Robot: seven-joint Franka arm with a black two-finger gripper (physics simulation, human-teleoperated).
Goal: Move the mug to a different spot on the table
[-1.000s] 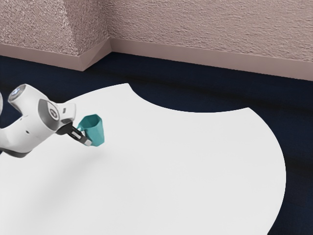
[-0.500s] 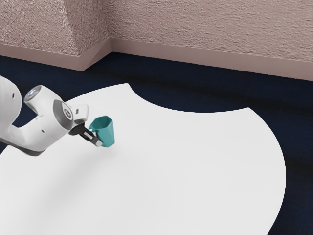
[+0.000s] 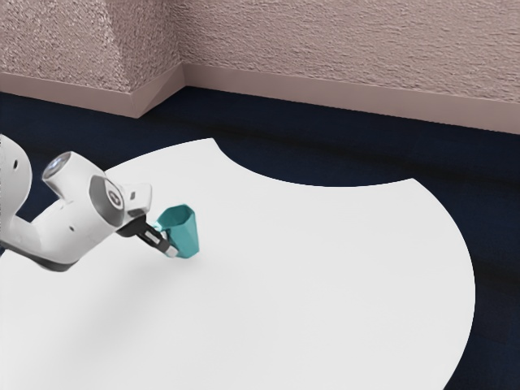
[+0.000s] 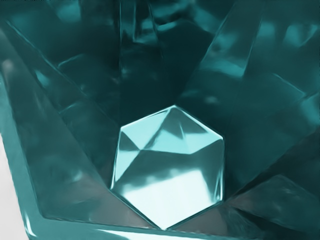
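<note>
gripper: clenched on the mug's handle, with the black fingers slanting down toward the exterior view's right.
mug: teal and faceted, tilted in the grasp, mouth up and turned toward the arm. It sits over the table's part at the exterior view's left. I cannot tell whether its base touches the top.
mug inside: in the wrist view, a pale six-sided bottom with dark angled walls rising all round it.
arm: white, entering from the exterior view's left and bent low over the table.
table: white, with curved edges and a rounded bite in the far side.
floor: dark blue.
wall: rough and pinkish, with a plain skirting.
</note>
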